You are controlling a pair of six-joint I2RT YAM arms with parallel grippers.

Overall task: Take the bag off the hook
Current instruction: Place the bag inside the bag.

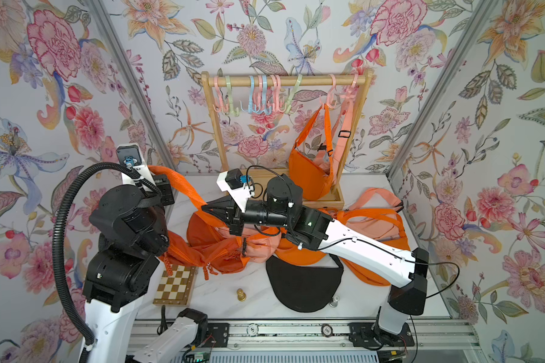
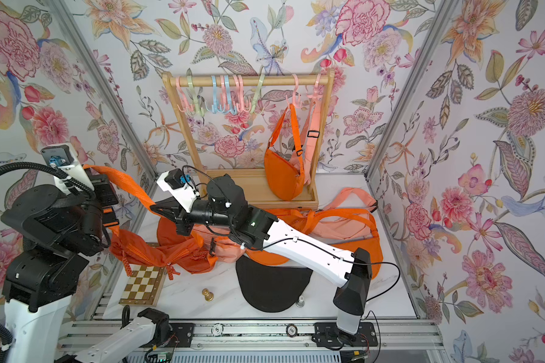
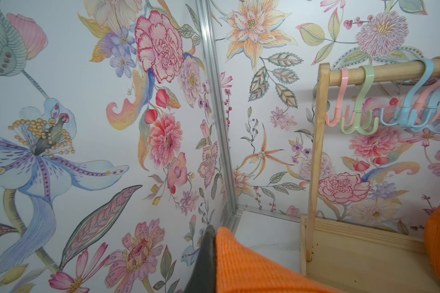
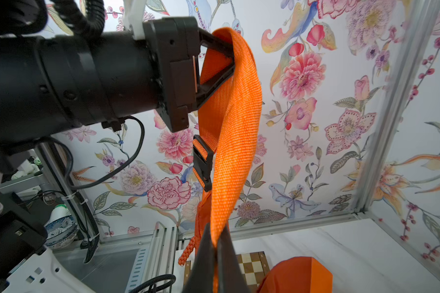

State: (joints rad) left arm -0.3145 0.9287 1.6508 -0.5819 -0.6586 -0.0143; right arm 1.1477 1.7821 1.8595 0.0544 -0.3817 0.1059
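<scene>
Your wooden rack (image 1: 283, 81) stands well behind both sets of jaws. An orange bag (image 1: 306, 176) hangs on it from a pink hook (image 1: 329, 97), well apart from either gripper. A heap of orange and pink bags (image 1: 368, 226) lies under your right arm, behind its jaws. A second orange bag (image 1: 199, 251) slumps crumpled below and between the two sets of jaws. Its strap (image 1: 183, 185) runs from one to the other. Your left gripper (image 4: 228, 54) is clamped on it at the higher end and your right gripper (image 1: 205, 208) is pinched on it lower down. A chessboard (image 1: 175, 284) lies below the left jaws.
</scene>
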